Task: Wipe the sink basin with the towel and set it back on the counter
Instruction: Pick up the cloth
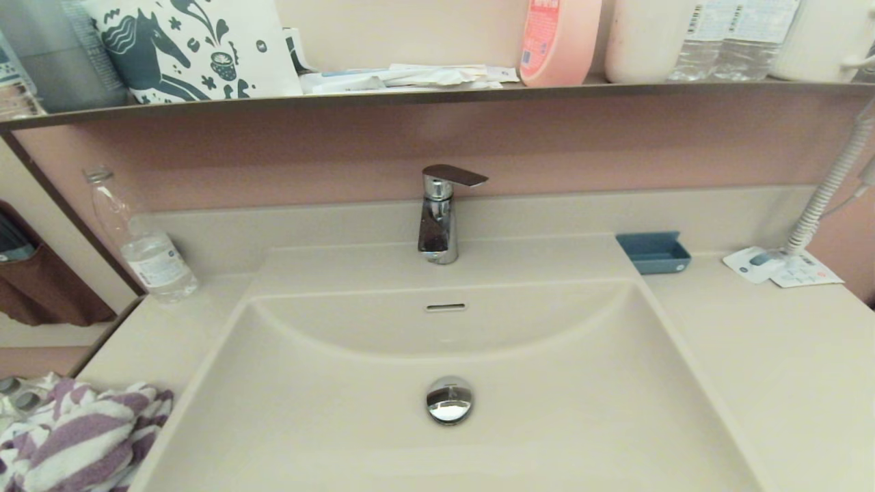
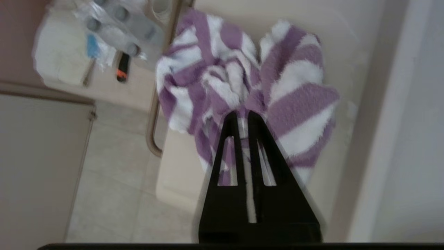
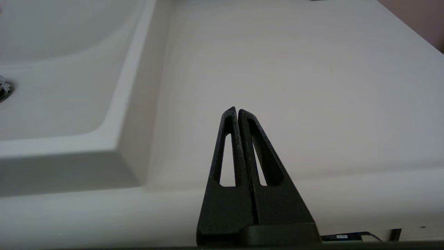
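Observation:
A purple-and-white striped towel (image 1: pixel 75 437) lies bunched on the counter's front left corner, left of the sink basin (image 1: pixel 567 410). In the left wrist view my left gripper (image 2: pixel 242 113) is slightly open over the towel (image 2: pixel 242 69), with cloth showing between its fingertips. The basin holds only its chrome drain plug (image 1: pixel 449 400), and the tap (image 1: pixel 437 215) stands behind it. My right gripper (image 3: pixel 237 109) is shut on nothing, low over the front of the counter (image 3: pixel 295 69) to the right of the basin (image 3: pixel 52 86). Neither gripper shows in the head view.
A plastic water bottle (image 1: pixel 143 246) stands at the back left of the counter (image 1: pixel 772 355). A blue tray (image 1: pixel 654 251) and some cards under a coiled cord (image 1: pixel 779 266) sit at the back right. The dark-edged shelf (image 1: pixel 437 96) above carries bottles and a bag.

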